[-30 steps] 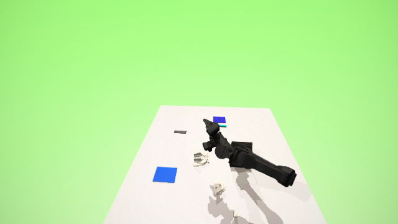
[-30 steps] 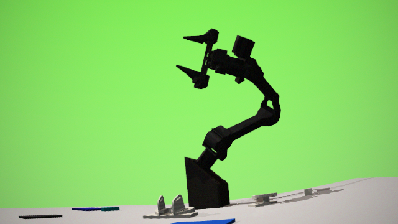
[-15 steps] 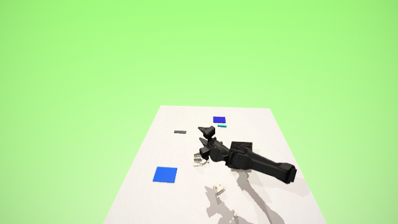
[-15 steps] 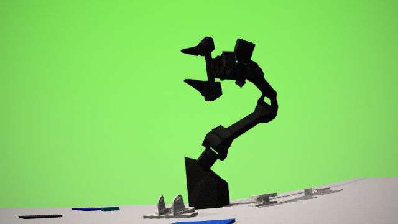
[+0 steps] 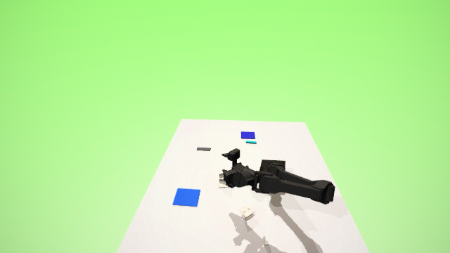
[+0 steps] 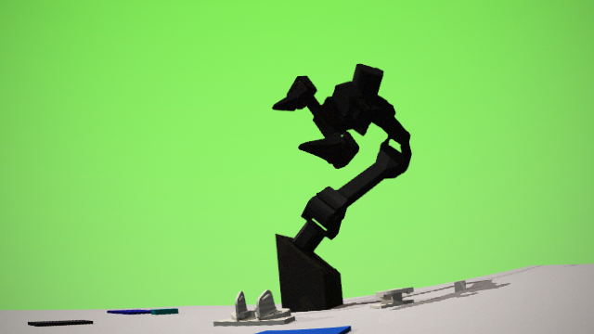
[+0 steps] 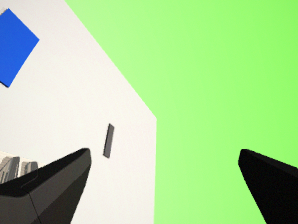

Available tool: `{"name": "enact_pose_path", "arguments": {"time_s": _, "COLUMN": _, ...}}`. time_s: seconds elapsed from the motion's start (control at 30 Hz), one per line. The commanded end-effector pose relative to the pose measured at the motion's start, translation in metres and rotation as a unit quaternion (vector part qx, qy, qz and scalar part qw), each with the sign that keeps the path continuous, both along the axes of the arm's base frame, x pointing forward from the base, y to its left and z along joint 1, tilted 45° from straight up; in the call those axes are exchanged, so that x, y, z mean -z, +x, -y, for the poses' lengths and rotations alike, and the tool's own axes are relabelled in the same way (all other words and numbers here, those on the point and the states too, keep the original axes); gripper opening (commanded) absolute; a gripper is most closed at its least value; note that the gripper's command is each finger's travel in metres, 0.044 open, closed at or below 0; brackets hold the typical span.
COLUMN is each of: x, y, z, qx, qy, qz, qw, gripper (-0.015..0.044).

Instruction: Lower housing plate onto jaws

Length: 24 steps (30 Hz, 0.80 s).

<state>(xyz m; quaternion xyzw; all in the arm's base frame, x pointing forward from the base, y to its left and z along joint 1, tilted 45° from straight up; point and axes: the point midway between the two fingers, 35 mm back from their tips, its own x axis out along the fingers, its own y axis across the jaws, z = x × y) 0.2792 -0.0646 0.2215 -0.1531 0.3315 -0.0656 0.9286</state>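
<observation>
The pale base (image 5: pixel 223 186) (image 6: pixel 223 323) lies on the table, partly hidden behind the arm in the top view. Two pale upright jaws stand on it, the left jaw (image 6: pixel 239 306) and the right jaw (image 6: pixel 266 305) apart from each other; part of them shows at the lower left of the wrist view. A pale blocky piece, apparently the housing plate (image 5: pixel 247 211) (image 6: pixel 394 296), lies on the table away from the base. My gripper (image 5: pixel 223 163) (image 6: pixel 286 127) (image 7: pixel 166 157) is wide open and empty, high above the table and the base.
A bright blue square (image 5: pixel 186 197) (image 6: pixel 311 330) (image 7: pixel 15 47) lies near the base. A dark grey bar (image 5: pixel 204 149) (image 6: pixel 60 322) (image 7: pixel 108 141), a dark blue square (image 5: pixel 247 135) and a cyan bar (image 5: pixel 251 142) lie farther back. A small pale piece (image 5: pixel 266 241) (image 6: pixel 459 286) lies beyond the housing plate.
</observation>
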Motion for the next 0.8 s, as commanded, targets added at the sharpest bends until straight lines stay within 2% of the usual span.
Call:
{"name": "enact_pose_path", "arguments": {"time_s": 0.0, "x": 0.011, "y": 0.002, "z": -0.017, "qx": -0.002, "qy": 0.062, "qz": -0.009, "qw": 0.998, "gripper": 0.044}}
{"name": "enact_pose_path", "arguments": {"time_s": 0.37, "x": 0.027, "y": 0.0, "z": -0.062, "qx": 0.007, "qy": 0.217, "qz": -0.036, "qw": 0.975, "gripper": 0.044}}
{"name": "enact_pose_path", "arguments": {"time_s": 0.77, "x": 0.043, "y": -0.012, "z": -0.109, "qx": 0.041, "qy": 0.372, "qz": -0.099, "qw": 0.922, "gripper": 0.044}}
